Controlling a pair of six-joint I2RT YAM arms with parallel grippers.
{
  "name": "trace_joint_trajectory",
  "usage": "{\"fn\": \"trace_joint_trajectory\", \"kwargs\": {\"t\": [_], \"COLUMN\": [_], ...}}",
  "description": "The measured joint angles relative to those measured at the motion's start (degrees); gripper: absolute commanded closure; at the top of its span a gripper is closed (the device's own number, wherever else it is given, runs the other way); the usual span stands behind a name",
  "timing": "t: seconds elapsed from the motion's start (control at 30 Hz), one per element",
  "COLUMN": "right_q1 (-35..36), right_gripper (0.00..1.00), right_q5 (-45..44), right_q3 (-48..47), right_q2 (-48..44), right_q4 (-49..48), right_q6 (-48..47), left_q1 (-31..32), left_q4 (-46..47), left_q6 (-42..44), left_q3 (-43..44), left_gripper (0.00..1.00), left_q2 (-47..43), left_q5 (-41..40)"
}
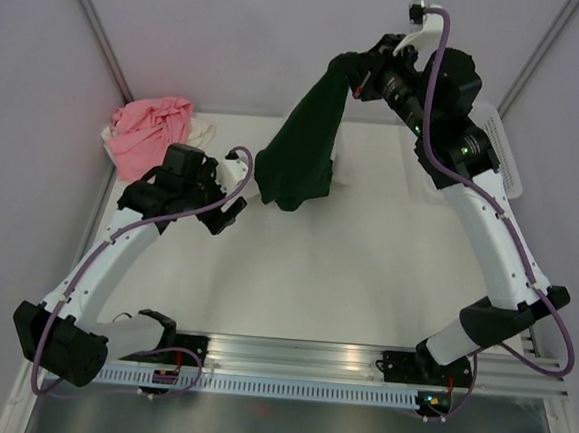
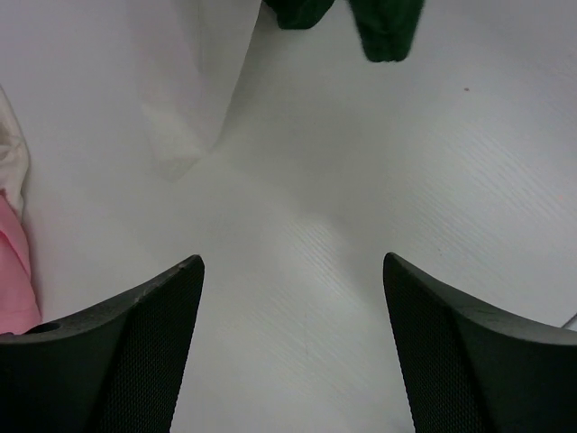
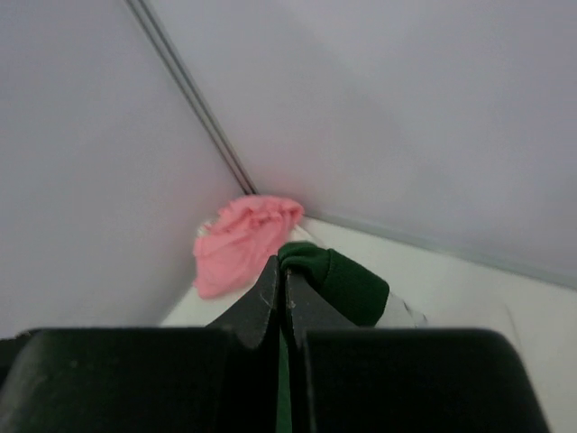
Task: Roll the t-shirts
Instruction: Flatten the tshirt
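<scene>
The right hand [image 1: 359,74] is clenched on a top fold of the dark green t-shirt [image 1: 300,147]. In the right wrist view its two fingers press together with cloth pinched between them. The shirt hangs free from that pinch in a long, bunched drape, its lower end toward 7 o'clock from the grip, over the bench [image 1: 368,243] near the 12 o'clock edge. Whether the hem touches the surface I cannot tell.

It looks like light, limp cotton that will not hold a shape. Lifted by one point it collapses into a rope, so I judge it needs a second hold at a shoulder or hem corner to spread it flat before rolling.

The left hand [image 2: 293,271] is released, its fingers wide apart and empty, low over bare bench and facing the hanging hem. The right arm reaches high and far, with its wrist turned toward 9 o'clock.

A pink t-shirt [image 1: 148,130] lies crumpled at the bench's 10 o'clock corner. A white garment [image 1: 339,158], probably another shirt, lies flat just behind the green one.
</scene>
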State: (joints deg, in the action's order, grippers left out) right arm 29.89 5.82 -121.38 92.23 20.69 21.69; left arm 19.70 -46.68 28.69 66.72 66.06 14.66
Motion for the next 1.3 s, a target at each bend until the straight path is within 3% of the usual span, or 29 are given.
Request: {"fn": "trace_joint_trajectory", "kwargs": {"t": [0.2,0.3,0.43,0.57,0.77,1.03,1.17,1.3], "right_q1": [-4.4,-7.3,-7.5,-7.6,-7.9,-8.3,-8.5,-8.7], "right_gripper": [1.0,1.0,1.0,1.0,1.0,1.0,1.0,1.0], "right_q5": [-5.5,-6.5,-7.2,-7.9,-8.3,-9.2,-9.2,-9.2], "right_q3": [26.1,35.1,41.7,44.2,44.2,44.2,44.2,44.5], "right_q2": [-15.2,-20.0,-19.8,-17.4,-17.4,-17.4,-17.4,-17.4], "right_q4": [0.5,-0.2,-0.3,0.5,-0.8,-1.0,-1.4,-1.9], "right_q6": [-2.0,-1.9,-1.8,-1.9,-2.0,-2.2,-2.2,-2.2], "left_q1": [-0.2,-0.1,-0.1,-0.7,-2.3,-2.0,-2.8,-3.9], "left_q4": [3.0,6.4,12.7,15.8,20.5,19.1,18.2,18.1], "left_q6": [2.6,5.4,9.0,10.6,13.2,17.8,18.1,18.0], "left_q3": [-7.0,-10.6,-14.9,-12.2,0.5,1.6,3.7,6.4], "left_gripper": [0.06,0.04,0.04,0.05,0.08,0.16,0.28,0.47], "left_q2": [1.6,4.3,12.0,21.8,31.1,35.8,40.7,43.3], "left_q5": [-5.8,-8.5,-13.4,-16.4,-17.5,-14.4,-14.6,-14.6]}}
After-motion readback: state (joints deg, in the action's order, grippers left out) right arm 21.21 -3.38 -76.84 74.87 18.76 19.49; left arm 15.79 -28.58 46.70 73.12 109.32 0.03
